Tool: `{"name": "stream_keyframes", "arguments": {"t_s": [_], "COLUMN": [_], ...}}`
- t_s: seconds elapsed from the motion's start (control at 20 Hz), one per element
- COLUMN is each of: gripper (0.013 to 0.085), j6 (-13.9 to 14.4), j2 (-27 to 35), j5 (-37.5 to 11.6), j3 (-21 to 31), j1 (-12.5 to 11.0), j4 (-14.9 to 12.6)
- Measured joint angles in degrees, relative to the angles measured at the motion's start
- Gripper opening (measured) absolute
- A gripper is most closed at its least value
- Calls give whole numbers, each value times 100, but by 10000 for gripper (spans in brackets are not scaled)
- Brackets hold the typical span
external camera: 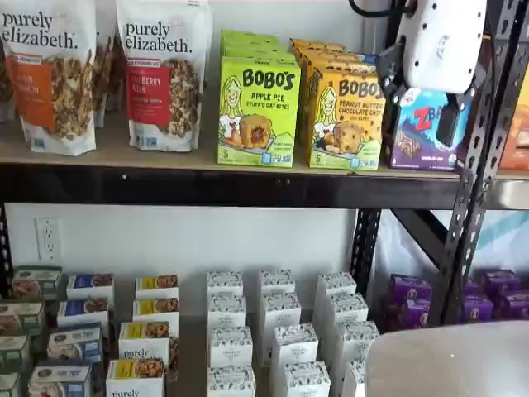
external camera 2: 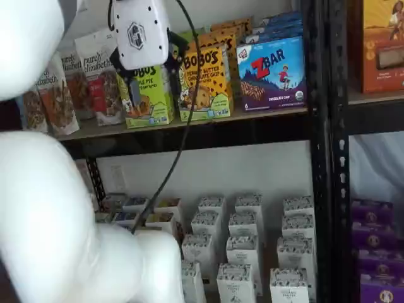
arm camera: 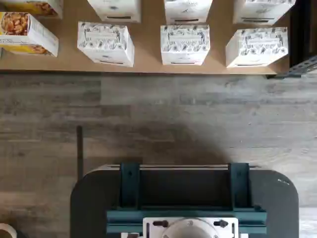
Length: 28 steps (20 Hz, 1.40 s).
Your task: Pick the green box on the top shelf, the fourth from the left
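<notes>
Looking at both shelf views, the green box (external camera: 258, 112) is standing upright at the front edge of the top shelf (external camera: 207, 184), with a yellow-orange Bobo's carton (external camera: 345, 117) just beside it on one side and the granola bags (external camera: 164, 74) on the other. The gripper (external camera: 449, 120) hangs up at about box height, out in front of the shelves, but in that view it sits off to the side, over by the blue ZBar box (external camera: 423, 128), so I'd guess it needs to slide sideways toward the granola side and then push in. The box's long axis is vertical, broad face forward. Only a dark finger shows side-on, but the wrist view shows the fingers are wide apart. The wrist view otherwise just shows floor and white cartons (arm camera: 184, 44) below.
</notes>
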Motion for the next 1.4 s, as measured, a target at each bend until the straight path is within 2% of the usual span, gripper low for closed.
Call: {"name": "stream_keyframes", "arguments": {"t_s": [0.05, 0.1, 0.2, 0.5, 0.7, 1.0, 1.2, 1.4], "gripper": [850, 850, 850, 850, 850, 850, 850, 850], "j6": [-28, -171, -289, -286, -154, 247, 635, 853], "j2": [-36, -242, -382, -382, -373, -223, -47, 202], "j5": [-63, -386, -625, -657, -775, -1120, -1385, -1646], "j3": [35, 229, 352, 355, 371, 365, 297, 177], "j1": [-39, -280, -451, -430, -251, 217, 678, 899], "j4": [46, 297, 502, 496, 387, 267, 57, 96]}}
